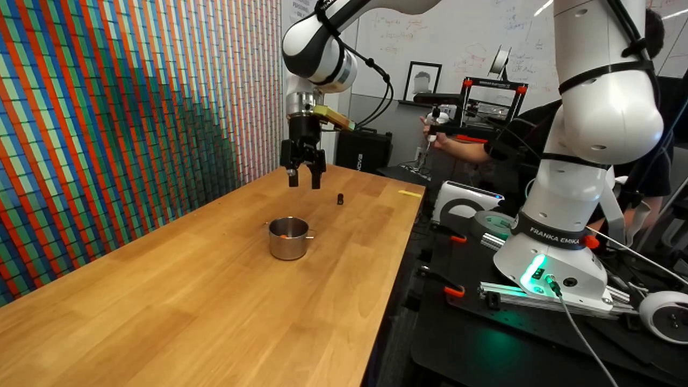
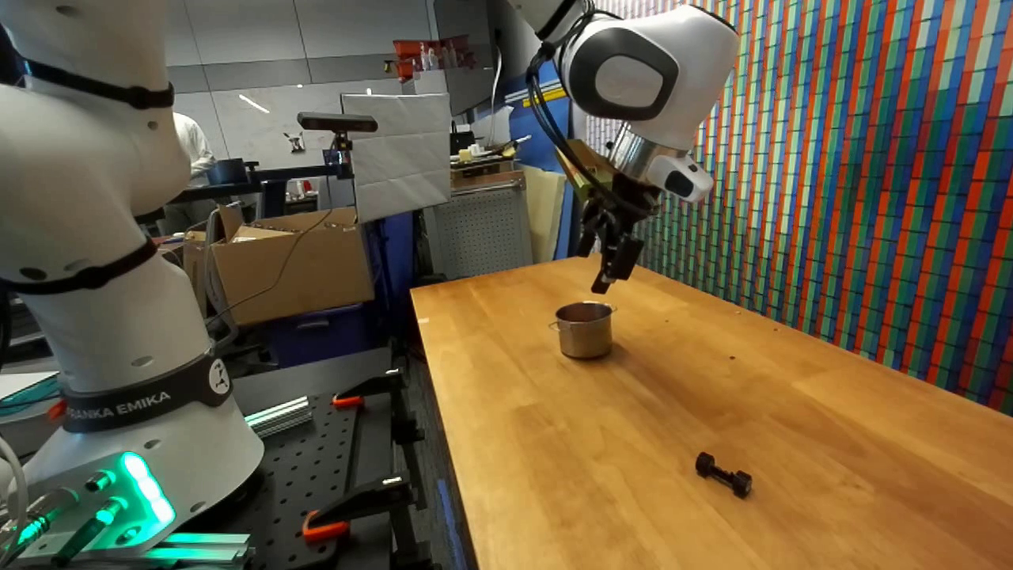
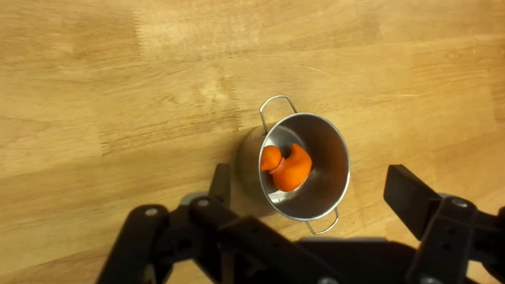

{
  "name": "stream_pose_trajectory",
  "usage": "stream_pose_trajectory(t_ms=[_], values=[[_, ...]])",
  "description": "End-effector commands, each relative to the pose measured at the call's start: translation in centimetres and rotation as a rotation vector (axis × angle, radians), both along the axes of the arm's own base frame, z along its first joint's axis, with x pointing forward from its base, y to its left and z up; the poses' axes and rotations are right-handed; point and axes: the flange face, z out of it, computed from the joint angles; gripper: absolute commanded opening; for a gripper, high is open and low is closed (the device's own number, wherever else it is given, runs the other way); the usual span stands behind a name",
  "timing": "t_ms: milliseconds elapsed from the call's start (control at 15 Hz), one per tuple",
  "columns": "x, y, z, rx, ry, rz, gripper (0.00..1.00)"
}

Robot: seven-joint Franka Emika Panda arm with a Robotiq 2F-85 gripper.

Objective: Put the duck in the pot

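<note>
One duck (image 3: 292, 169) lay inside the pot (image 1: 288, 248), so the placing seemed done. The end effector (image 1: 304, 184) hung above it, spread wide and holding nothing; probably only its retreat was left.

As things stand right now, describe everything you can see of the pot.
The pot is round and straight-sided, shiny silver-grey and apparently metal, with a thin rim and two wire loop handles on opposite sides. It stands upright on the wooden table, open at the top with no lid on it. The wrist view shows the orange duck inside. The gripper, jaws apart, hangs above the pot without touching it.
</note>
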Motion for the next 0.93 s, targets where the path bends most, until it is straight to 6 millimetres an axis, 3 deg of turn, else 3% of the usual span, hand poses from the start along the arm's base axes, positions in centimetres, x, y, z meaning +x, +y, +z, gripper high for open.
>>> stream_pose_trajectory(t_ms=[0, 67, 133, 400, 867], values=[[0.7, -1.1, 0.7, -0.096, -0.039, 0.061, 1.0], [0.8, -1.5, 0.6, -0.135, -0.06, 0.091, 1.0], [-0.3, -1.5, 2.7, -0.159, -0.072, 0.119, 1.0], [0.2, -3.7, 7.0, -0.247, -0.159, 0.198, 1.0], [-0.9, -4.5, 16.1, -0.284, -0.295, 0.217, 1.0]])
